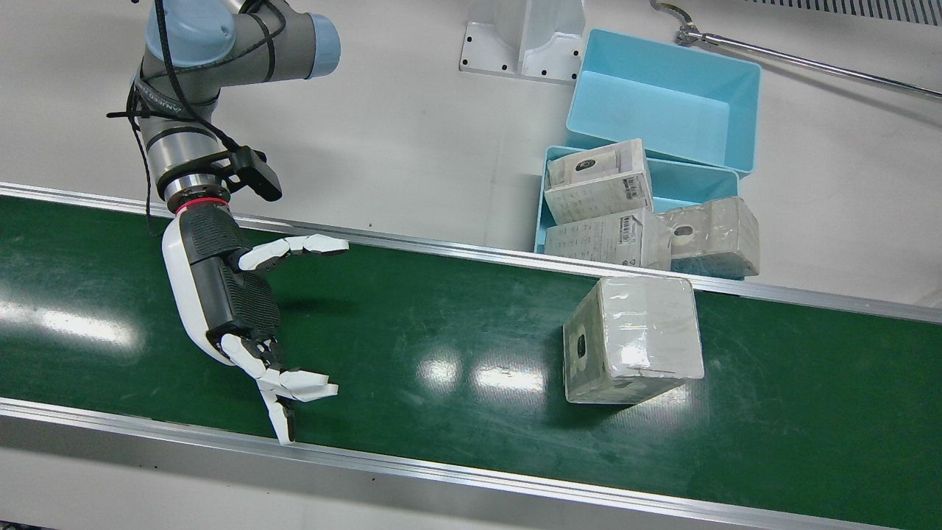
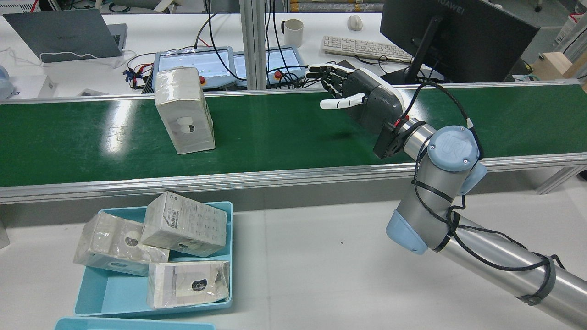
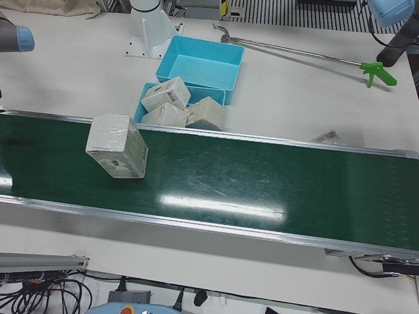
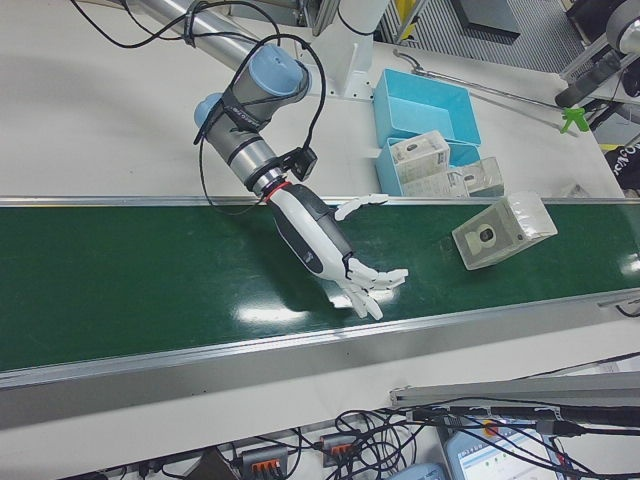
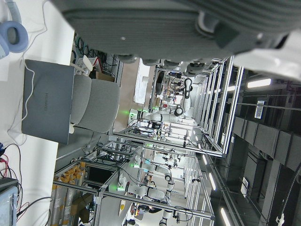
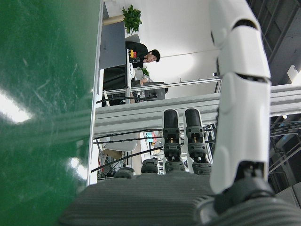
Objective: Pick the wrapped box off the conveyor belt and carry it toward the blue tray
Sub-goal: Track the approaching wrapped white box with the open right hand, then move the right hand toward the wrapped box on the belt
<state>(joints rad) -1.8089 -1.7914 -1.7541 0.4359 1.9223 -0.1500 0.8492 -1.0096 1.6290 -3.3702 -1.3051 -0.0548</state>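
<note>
The wrapped box (image 1: 633,338) stands on the green conveyor belt (image 1: 441,331), close to its tray-side rail; it also shows in the rear view (image 2: 185,110) and the left-front view (image 3: 116,145). My right hand (image 1: 235,302) hovers over the belt well to the view's left of the box, open, fingers spread, holding nothing; it also shows in the rear view (image 2: 362,94) and the right-front view (image 4: 330,245). An empty blue tray (image 1: 662,96) sits beyond the belt. Only the palm of my left hand (image 5: 188,19) shows, facing the lab.
A second blue tray (image 1: 692,184) by the belt rail holds three wrapped boxes (image 1: 600,180). A long grabber tool (image 1: 809,62) lies on the white table. An arm pedestal (image 1: 522,37) stands beside the empty tray. A monitor (image 2: 454,36) and laptop (image 2: 64,34) stand across the belt from the trays.
</note>
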